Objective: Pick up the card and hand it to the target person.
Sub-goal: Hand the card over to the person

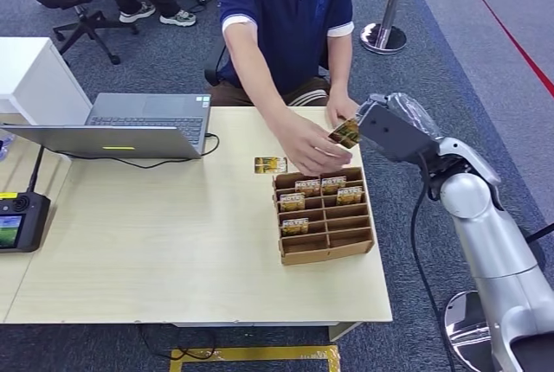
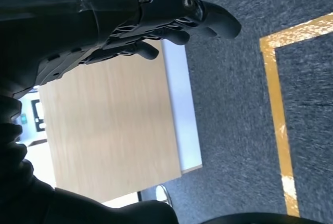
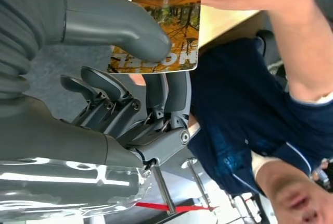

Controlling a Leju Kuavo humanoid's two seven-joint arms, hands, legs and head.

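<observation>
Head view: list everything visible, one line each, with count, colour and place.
card: one, yellow-brown, pinched by the right hand, person's hand on it
loose card: one, yellow-brown, flat on the table beside the box
card box: one, brown cardboard with slots, right part of the table; several cards stand in it
table: one, light wood
laptop: one, grey, open, far left of the table
handheld device: one, black, left edge
stanchion bases: two, silver, on the carpet
person: one, blue shirt, seated behind the table
right hand: grey, raised beyond the box
</observation>
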